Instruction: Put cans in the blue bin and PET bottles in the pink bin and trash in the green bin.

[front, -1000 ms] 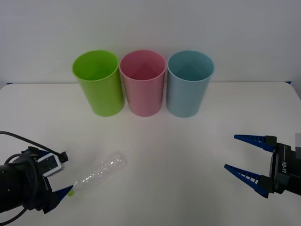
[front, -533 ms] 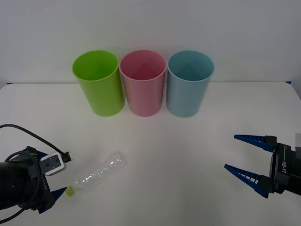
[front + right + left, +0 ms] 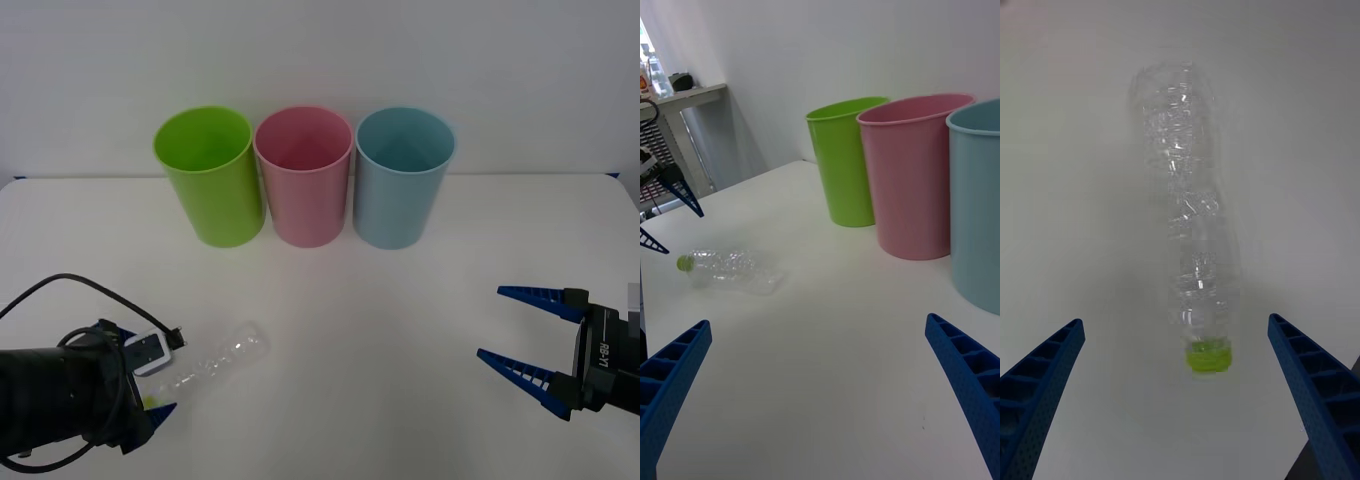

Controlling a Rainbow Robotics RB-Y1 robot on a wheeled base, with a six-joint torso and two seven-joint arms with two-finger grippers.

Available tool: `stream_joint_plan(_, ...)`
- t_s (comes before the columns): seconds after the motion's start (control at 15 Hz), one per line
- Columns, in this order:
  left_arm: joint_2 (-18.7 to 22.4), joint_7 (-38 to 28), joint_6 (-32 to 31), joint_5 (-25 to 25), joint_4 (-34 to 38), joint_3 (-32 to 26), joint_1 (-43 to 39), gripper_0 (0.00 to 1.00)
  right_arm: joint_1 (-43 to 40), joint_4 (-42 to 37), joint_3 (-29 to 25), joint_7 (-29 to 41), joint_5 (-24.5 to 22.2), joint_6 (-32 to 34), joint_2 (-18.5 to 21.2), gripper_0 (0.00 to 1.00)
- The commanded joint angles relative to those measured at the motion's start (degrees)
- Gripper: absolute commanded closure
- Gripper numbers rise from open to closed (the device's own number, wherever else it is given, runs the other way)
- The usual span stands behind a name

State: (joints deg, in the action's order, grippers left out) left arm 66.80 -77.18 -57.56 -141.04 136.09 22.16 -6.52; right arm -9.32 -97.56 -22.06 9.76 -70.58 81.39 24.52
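Note:
A clear crinkly PET bottle (image 3: 218, 362) with a lime-green cap (image 3: 1208, 358) lies on its side on the white table (image 3: 380, 300), at the front left. My left gripper (image 3: 138, 370) is open just above its cap end, one finger on each side of the neck (image 3: 1174, 324). The green bin (image 3: 208, 175), pink bin (image 3: 304, 175) and blue bin (image 3: 402, 175) stand upright in a row at the back. My right gripper (image 3: 490, 322) hangs open at the front right, holding nothing (image 3: 818, 322). The right wrist view also shows the bottle (image 3: 730, 270) and the left gripper's fingers (image 3: 677, 193).
A black cable (image 3: 70, 290) loops over the left arm. The bins touch or nearly touch one another, close to the back wall. Bare table lies between the bottle and the bins. A shelf (image 3: 685, 94) stands beside the table.
My left gripper has shifted right, closer over the bottle's cap end. The bottle lies about where it was. The right arm has not moved.

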Motion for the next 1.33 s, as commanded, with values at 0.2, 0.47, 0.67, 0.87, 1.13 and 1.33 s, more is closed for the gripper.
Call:
stream_joint_plan(0.2, -5.4, 0.3, 0.7, -5.4, -4.8, 3.2, 2.6, 0.16, 0.0, 0.0, 0.0, 0.0, 0.0, 0.0, 0.0, 0.02)
stream_joint_plan(0.47, -5.4, 0.2, 0.7, -5.4, -5.2, 3.9, 2.6, 0.18, 0.0, 0.0, 0.0, 0.0, 0.0, 0.0, 0.0, 0.01)
stream_joint_plan(0.67, -5.4, 0.1, 0.7, -5.3, -6.4, 4.9, 2.9, 0.18, 0.0, 0.0, 0.0, 0.0, 0.0, 0.0, 0.0, 0.02)
stream_joint_plan(0.87, -6.0, 0.0, 2.0, -2.7, -8.3, 6.8, 5.3, 0.18, 0.0, 0.0, 0.0, 0.0, 0.0, 0.0, 0.0, 0.02)
stream_joint_plan(1.13, -6.2, 0.0, 6.3, -0.9, -11.6, 10.5, 8.5, 0.18, 0.0, 0.0, 0.0, 0.0, 0.0, 0.0, 0.0, 0.02)
stream_joint_plan(1.33, -9.2, 0.0, 8.1, -0.6, -15.7, 12.3, 11.3, 0.18, 0.0, 0.0, 0.0, 0.0, 0.0, 0.0, 0.0, 0.01)
